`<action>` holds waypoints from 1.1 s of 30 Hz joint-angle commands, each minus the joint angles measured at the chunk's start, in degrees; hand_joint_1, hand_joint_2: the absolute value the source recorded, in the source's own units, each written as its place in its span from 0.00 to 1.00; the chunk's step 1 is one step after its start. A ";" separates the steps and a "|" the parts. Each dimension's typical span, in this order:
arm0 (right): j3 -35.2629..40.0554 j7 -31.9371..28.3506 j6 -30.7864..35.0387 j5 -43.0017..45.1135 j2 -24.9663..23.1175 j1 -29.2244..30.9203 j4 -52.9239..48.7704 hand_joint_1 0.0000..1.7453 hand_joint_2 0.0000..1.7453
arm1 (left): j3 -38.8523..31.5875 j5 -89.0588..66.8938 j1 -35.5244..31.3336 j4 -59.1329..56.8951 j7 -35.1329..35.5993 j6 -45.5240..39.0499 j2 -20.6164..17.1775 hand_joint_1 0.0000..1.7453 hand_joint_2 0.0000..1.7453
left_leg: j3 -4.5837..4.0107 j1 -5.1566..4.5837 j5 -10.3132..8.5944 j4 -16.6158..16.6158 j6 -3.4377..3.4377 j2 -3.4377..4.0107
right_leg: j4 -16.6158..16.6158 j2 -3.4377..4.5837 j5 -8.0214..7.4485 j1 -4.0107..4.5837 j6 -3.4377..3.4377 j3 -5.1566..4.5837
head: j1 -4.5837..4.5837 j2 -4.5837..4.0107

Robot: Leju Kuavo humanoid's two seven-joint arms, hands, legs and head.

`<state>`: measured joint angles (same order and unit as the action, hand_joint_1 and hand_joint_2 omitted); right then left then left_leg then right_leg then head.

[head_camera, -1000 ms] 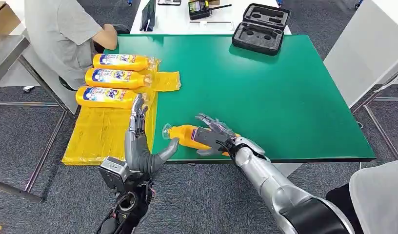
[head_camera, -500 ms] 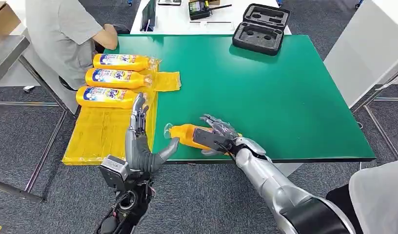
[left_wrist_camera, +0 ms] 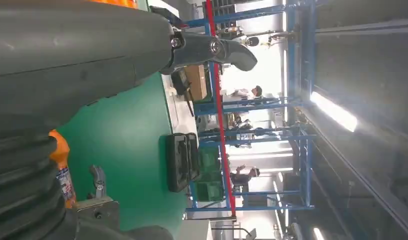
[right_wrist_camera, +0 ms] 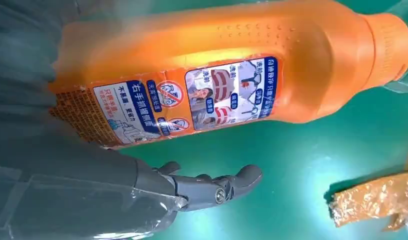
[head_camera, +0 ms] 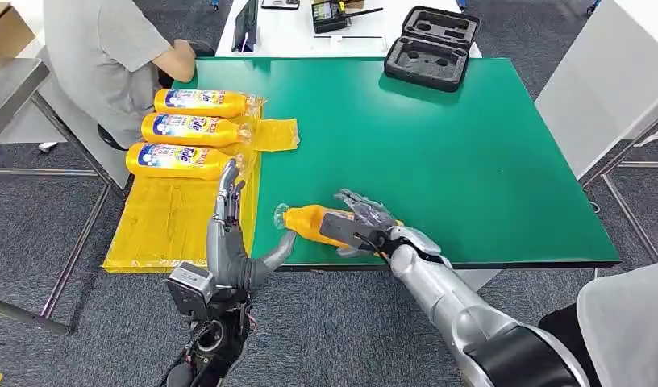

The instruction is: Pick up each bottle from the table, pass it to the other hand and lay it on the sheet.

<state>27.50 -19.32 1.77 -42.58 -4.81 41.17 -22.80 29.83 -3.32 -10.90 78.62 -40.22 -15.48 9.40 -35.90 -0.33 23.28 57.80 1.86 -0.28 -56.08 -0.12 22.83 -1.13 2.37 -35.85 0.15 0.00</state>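
The right hand (head_camera: 360, 225) is open around the body of an orange bottle (head_camera: 310, 221) lying at the near table edge, cap pointing toward the left hand (head_camera: 233, 242), which waits just beside the cap with fingers spread and nothing in them. Beyond the left hand, three bottles (head_camera: 189, 129) already lie on the yellow sheet (head_camera: 160, 222), so this looks like the last handover. Farther off sit a black case (head_camera: 432, 47) and a person (head_camera: 108, 56); nothing blocks the pass.

The right hand (head_camera: 360, 224) covers the bottle (head_camera: 310, 221) body in the head view. Small label print is illegible. The left wrist view shows the bottle (left_wrist_camera: 63, 167) cut off behind the hand cover.
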 commanded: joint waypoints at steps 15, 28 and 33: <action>-0.11 0.19 -9.34 3.20 1.31 2.73 5.03 1.00 1.00 | 1.10 0.46 -1.97 -3.29 0.22 1.29 -1.40 0.00 1.00 | 0.33 0.07 0.09 -0.05 -0.10 -0.07 | 0.08 -0.09 0.11 0.08 -0.10 0.34 | -0.02 0.00; -0.96 4.52 -8.87 2.94 2.58 2.29 5.81 1.00 1.00 | 1.06 1.11 -2.73 -4.58 0.22 2.30 -0.63 0.00 1.00 | 0.34 0.07 0.06 -0.06 -0.08 -0.13 | 0.10 -0.15 0.09 0.08 -0.09 0.36 | 0.00 0.00; -0.76 5.29 -7.27 2.34 2.55 2.26 5.73 1.00 1.00 | 0.97 1.10 -2.64 -4.55 0.22 2.20 -0.58 0.00 1.00 | 0.47 0.10 0.08 -0.05 -0.10 -0.14 | 0.11 -0.16 0.11 0.10 -0.11 0.51 | 0.00 0.00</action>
<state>26.84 -15.23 -6.47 -39.54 -3.19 43.33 -21.84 29.83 -2.38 -11.32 78.07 -40.22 -13.25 9.42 -35.70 -0.33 23.29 57.80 1.85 -0.26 -56.06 -0.11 22.84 -1.13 2.37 -35.69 0.15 0.00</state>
